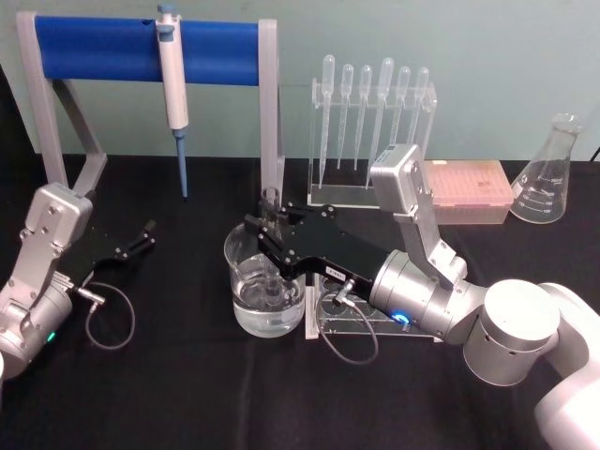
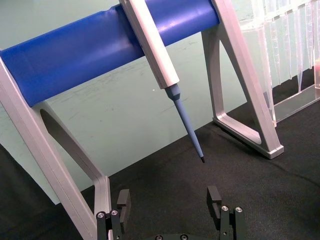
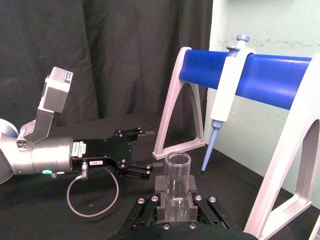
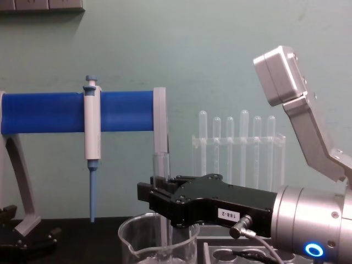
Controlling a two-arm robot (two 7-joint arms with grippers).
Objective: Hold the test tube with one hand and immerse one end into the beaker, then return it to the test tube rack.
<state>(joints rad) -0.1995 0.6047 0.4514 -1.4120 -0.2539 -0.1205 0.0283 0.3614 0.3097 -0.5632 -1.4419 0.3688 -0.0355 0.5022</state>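
Now the right gripper clamps the test tube upright, dipping into the beaker; left gripper, nine o'clock, idles open.

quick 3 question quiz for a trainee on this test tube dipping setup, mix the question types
1. True or false: the right pincer holds the test tube upright over the beaker.
2. The lower end of the test tube is: A) inside the beaker, B) lying on the table, C) in the pipette rack.
3. Fill in: the left pincer rests open near the blue ____.

Key: 1 true; 2 A; 3 stand.
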